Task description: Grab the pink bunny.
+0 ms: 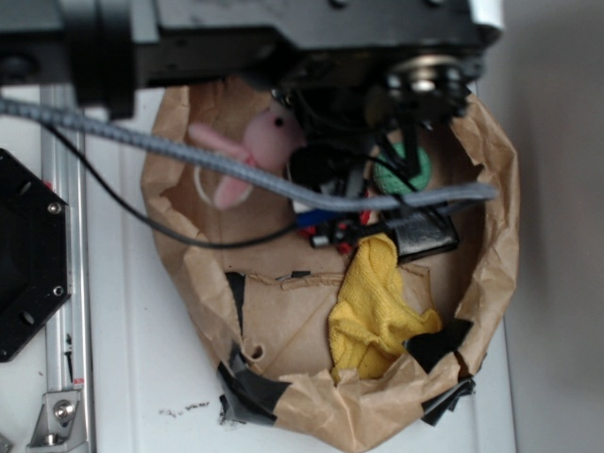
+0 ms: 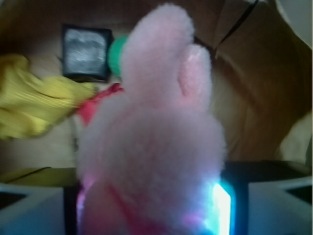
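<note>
White tabletop (image 1: 142, 377), metal rail (image 1: 58, 283) along left edge, grey wall (image 1: 557, 189) at right, soft even light

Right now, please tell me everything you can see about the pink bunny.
The pink bunny is a small plush toy with fluffy, pale pink fur. It has two long ears and a dark eye, seen in the exterior view. It sits in the brown paper bag, partly hidden by the robot arm. In the wrist view it fills the frame, between the end effector fingers, which appear to hold it.

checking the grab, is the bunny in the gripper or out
In: in the wrist view the pink bunny fills the gap between the gripper fingers.
</note>
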You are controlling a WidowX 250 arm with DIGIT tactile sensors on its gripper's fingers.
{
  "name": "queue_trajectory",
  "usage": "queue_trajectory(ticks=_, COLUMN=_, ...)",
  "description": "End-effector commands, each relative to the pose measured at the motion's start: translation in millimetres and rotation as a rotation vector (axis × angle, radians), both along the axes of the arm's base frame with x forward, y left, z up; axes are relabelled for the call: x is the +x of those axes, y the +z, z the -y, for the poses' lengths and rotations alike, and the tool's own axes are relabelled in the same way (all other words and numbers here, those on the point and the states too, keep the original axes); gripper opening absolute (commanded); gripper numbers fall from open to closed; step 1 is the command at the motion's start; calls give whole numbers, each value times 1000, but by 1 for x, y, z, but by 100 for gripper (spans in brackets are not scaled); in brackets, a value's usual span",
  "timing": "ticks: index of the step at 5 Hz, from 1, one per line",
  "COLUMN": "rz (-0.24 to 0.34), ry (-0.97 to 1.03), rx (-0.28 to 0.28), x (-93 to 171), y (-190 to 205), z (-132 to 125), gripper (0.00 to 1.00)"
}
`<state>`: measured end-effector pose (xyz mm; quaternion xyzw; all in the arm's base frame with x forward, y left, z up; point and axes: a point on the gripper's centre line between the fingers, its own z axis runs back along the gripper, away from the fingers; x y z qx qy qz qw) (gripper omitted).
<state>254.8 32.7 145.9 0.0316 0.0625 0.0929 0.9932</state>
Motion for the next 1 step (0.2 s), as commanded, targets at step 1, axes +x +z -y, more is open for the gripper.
queue_trajectory(ticks=1, rz=5, ry=139, rx=-70, x=8, y=18, z=-3, gripper=0)
